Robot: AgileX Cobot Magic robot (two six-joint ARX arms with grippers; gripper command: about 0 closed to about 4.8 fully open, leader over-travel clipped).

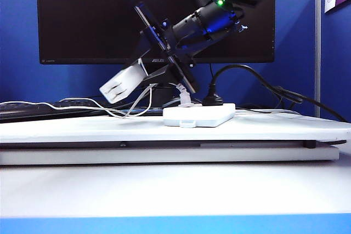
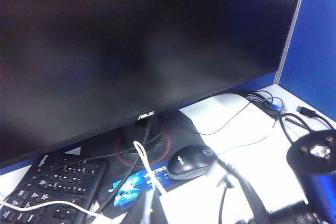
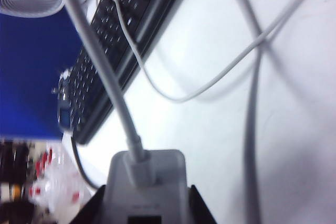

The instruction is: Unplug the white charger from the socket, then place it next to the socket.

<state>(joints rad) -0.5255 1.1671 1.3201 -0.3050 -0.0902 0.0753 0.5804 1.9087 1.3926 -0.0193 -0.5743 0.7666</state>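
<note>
white charger [image 1: 122, 85], clamped in the right claw [image 1: 143, 79], should be lowered flat beside the socket [image 1: 198, 115]; left claw unseen.

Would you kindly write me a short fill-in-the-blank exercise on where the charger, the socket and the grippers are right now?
1. The right gripper holds the white charger ____ the table, left of the socket.
2. A ____ plug with a thick cord sits in the socket.
3. In the left wrist view a ____ lies beside the keyboard, below the monitor.
4. The left gripper appears in ____ of the views.

Missing words: above; black; mouse; none
</note>
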